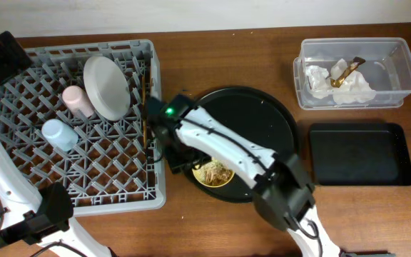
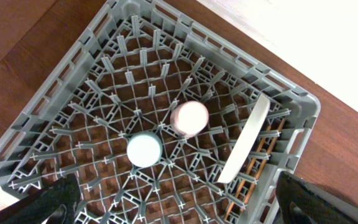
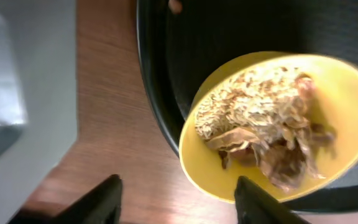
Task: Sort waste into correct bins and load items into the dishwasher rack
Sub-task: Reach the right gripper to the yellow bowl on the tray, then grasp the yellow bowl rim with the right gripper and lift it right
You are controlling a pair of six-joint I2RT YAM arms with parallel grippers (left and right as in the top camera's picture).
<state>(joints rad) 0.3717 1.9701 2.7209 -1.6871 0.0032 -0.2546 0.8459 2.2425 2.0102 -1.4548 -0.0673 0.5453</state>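
The grey dishwasher rack [image 1: 120, 193] holds a grey-white plate [image 1: 105, 87], a pink cup [image 1: 77, 101], a light blue cup [image 1: 59, 133] and wooden chopsticks [image 1: 145, 107] along its right edge. The left wrist view shows the rack [image 2: 55, 99], plate [image 2: 247, 137], pink cup [image 2: 191, 118], blue cup [image 2: 144, 150] and chopsticks [image 2: 257, 165]. My left gripper [image 2: 179, 211] is open and empty above the rack. A yellow bowl [image 3: 347, 99] holds beige food scraps [image 3: 253, 106]. My right gripper [image 3: 179, 202] is open at the bowl's near rim, empty.
The bowl [image 1: 223, 183] sits on a large round black tray [image 1: 262, 118]. A clear tub [image 1: 398, 71] at the back right holds a white tissue [image 1: 323, 82] and a gold-brown wrapper [image 1: 348, 71]. A shallow black tray [image 1: 359, 153] lies in front of it.
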